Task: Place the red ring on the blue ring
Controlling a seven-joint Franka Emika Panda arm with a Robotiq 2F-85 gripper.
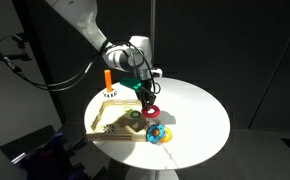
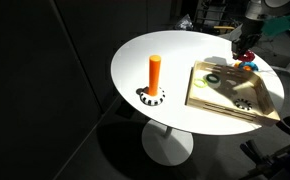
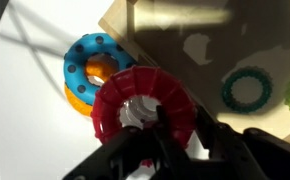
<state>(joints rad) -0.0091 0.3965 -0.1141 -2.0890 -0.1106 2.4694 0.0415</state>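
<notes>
Tool (image 3: pixel 175 126), red ring (image 3: pixel 109 104) beside blue ring (image 3: pixel 85 54)

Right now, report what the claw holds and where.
The claw pinches the red ribbed ring across its band, one finger apparently in the centre hole.

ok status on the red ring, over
pincer shut on red ring. red ring beside blue ring, not on it yet. nothing in the way, yellow ring tucked against the blue ring.

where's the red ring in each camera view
In an exterior view: red ring near the centre, right of the wooden board.
In an exterior view: upper right, at the board's far edge.
Wrist view: lower centre.
Shared landmark: the wooden board.
</notes>
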